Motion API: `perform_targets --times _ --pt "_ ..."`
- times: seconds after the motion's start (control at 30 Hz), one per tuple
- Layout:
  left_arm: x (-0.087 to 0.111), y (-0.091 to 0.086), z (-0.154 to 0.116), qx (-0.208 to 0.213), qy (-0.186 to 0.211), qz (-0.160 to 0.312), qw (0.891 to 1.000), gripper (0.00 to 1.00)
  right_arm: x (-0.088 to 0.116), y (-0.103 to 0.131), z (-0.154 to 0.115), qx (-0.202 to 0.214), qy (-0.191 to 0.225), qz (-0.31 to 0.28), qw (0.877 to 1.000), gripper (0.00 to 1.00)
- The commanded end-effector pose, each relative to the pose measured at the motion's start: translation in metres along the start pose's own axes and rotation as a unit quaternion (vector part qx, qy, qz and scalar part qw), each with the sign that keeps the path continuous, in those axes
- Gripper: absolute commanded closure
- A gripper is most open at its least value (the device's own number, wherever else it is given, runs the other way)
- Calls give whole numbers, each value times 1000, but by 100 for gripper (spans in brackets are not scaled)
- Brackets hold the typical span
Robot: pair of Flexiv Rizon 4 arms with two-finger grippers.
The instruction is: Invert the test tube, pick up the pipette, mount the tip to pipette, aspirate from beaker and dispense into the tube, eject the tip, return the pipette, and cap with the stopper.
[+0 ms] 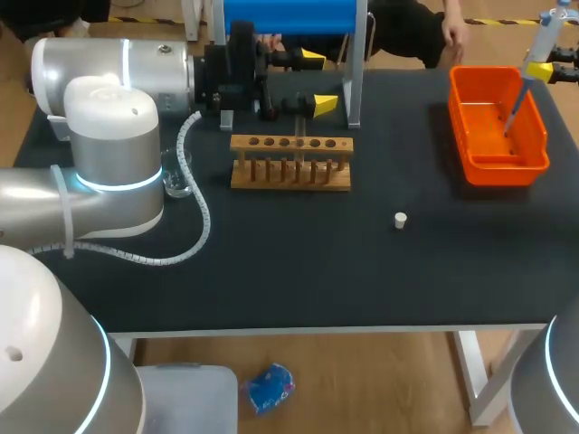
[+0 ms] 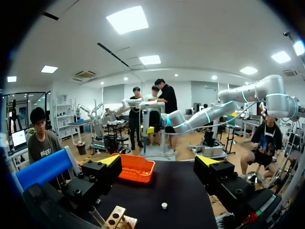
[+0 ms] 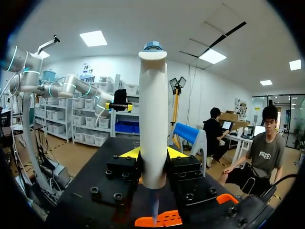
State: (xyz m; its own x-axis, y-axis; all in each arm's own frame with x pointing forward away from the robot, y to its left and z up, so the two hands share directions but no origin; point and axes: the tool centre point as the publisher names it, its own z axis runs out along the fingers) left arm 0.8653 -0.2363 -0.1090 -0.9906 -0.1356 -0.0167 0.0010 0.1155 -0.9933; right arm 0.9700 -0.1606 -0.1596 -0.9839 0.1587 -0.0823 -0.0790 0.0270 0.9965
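Right wrist view: right end effector clamped on pipette over bin; left end effector apart.

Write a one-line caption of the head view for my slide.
Right tool holds the white plastic pipette above the orange bin; open left tool is behind the wooden test tube rack.

Clearance: front of table open.
Rear crowded by wooden rack and left gripper; orange bin, pipette over it, blocks the right; stopper mid-table.
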Motion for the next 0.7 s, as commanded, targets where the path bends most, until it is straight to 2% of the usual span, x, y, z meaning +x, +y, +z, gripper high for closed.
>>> perform_targets --times 0.03,0.3,0.7 --pt "-9 -8 12 -12 3 0 1000 0 1 1 0 1 -1 0 1000 100" --pt "-39 -22 45 -35 31 4 999 0 1 1 0 1 -1 0 1000 100" --pt "-78 -47 111 -32 77 13 996 0 1 1 0 1 -1 0 1000 100"
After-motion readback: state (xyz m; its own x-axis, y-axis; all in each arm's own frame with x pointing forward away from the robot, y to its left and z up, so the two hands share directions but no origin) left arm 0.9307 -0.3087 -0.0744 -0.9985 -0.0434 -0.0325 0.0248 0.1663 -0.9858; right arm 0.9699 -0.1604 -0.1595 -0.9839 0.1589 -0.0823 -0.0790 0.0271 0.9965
